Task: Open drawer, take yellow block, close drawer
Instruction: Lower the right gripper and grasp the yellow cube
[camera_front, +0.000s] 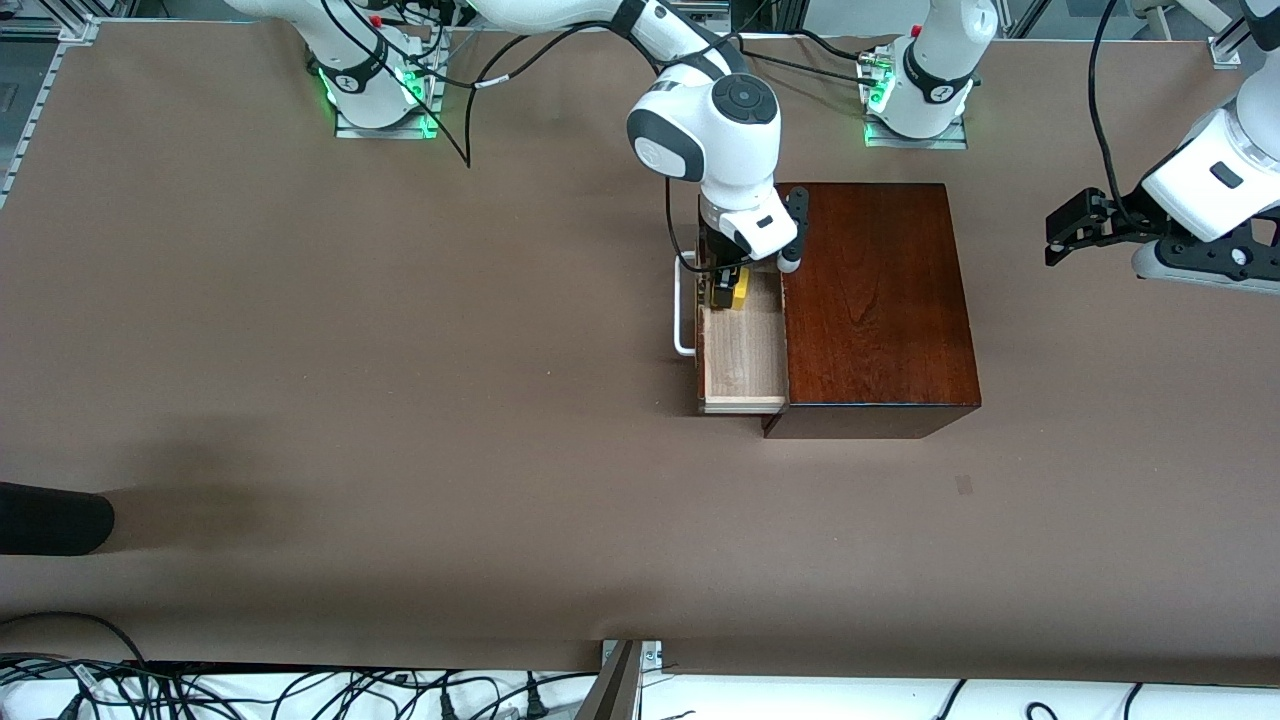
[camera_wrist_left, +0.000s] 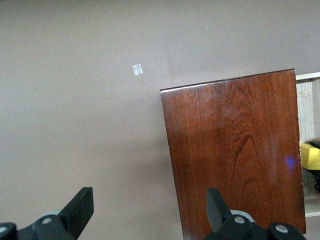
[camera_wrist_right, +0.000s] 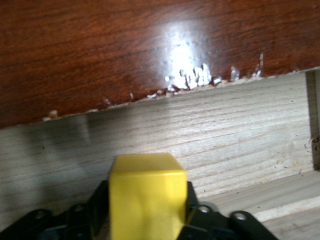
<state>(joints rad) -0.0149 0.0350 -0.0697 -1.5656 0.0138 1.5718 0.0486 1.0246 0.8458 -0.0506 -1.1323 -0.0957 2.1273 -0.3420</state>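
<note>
Reaching down into the open drawer (camera_front: 742, 350), our right tool (camera_front: 728, 290) stands clamped on the yellow block (camera_front: 733, 288), which sits in the drawer's end toward the robots' edge of the table (camera_front: 300, 350). We judge the first step done: the pale tray is pulled out of the mahogany box (camera_front: 870, 300), its white handle (camera_front: 683, 305) facing the right arm's end of the table. The second step is under way, since the block is gripped but, as far as we can tell, not yet lifted clear. Raising it out and pushing the drawer shut are left.

Our left tool (camera_front: 1075, 228) waits with its fingers apart over the table near the left arm's end, well clear of the box.

Our right wrist view alone shows the grip closely: the block (camera_wrist_right: 147, 195) held between dark fingers (camera_wrist_right: 90, 215) over the tray's wood floor (camera_wrist_right: 225, 130). Our left wrist view shows the box top (camera_wrist_left: 235, 155) and only a sliver of the block (camera_wrist_left: 310, 156), plus a small pale mark on the table (camera_wrist_left: 137, 70). Only the front view shows both arms and the whole drawer.
</note>
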